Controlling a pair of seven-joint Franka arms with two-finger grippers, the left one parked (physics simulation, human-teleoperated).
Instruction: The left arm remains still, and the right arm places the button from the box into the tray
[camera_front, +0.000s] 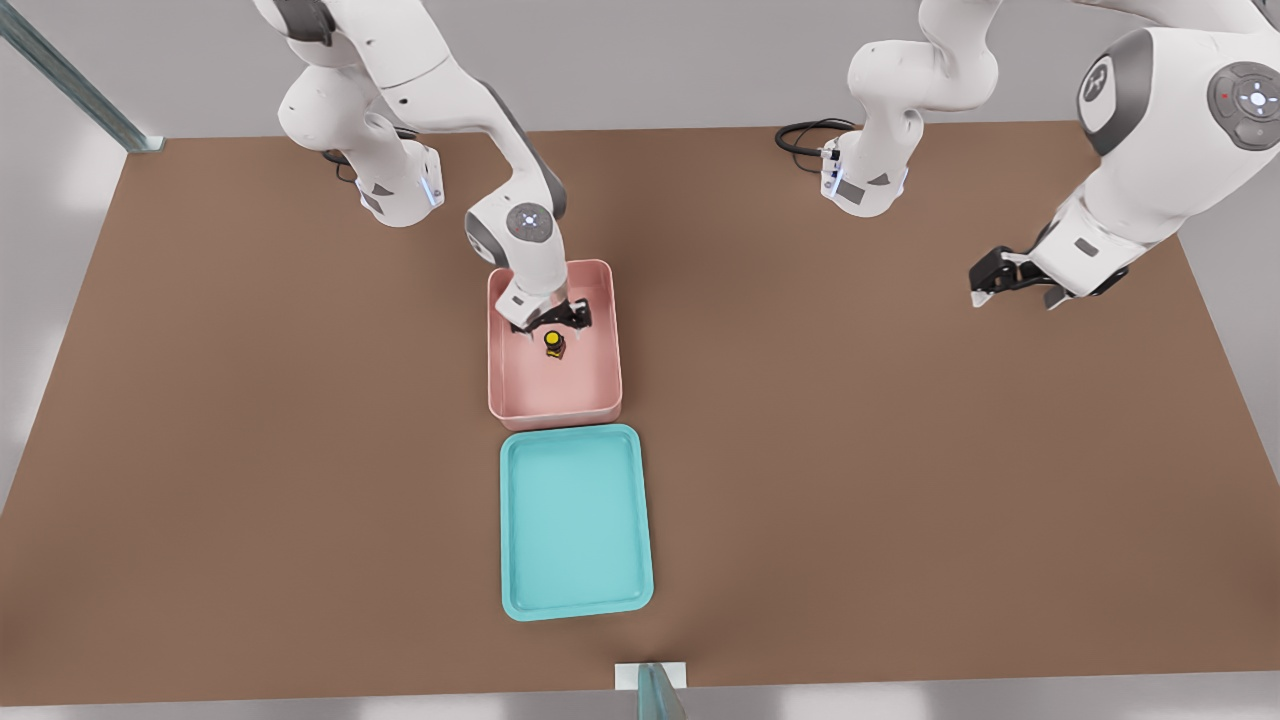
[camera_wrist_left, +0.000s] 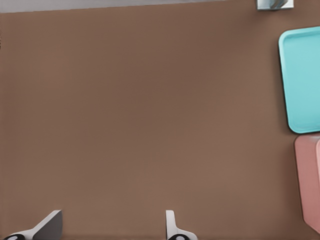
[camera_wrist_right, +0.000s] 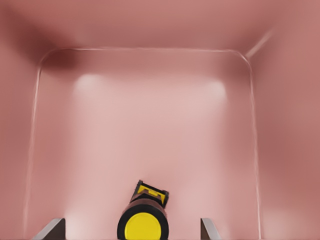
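The button, a yellow round cap on a dark body, stands upright inside the pink box, toward its far half. My gripper hangs low inside the box just above the button. In the right wrist view the button sits between the fingers of my gripper, which is open, and neither fingertip touches it. The pink floor and walls of the box fill the rest of that view. The teal tray lies empty just in front of the box, their short ends nearly touching.
The other arm's gripper hovers over the brown table at the front view's right. A metal post stands at the table's near edge, beyond the tray. The left wrist view catches the tray and box at its edge.
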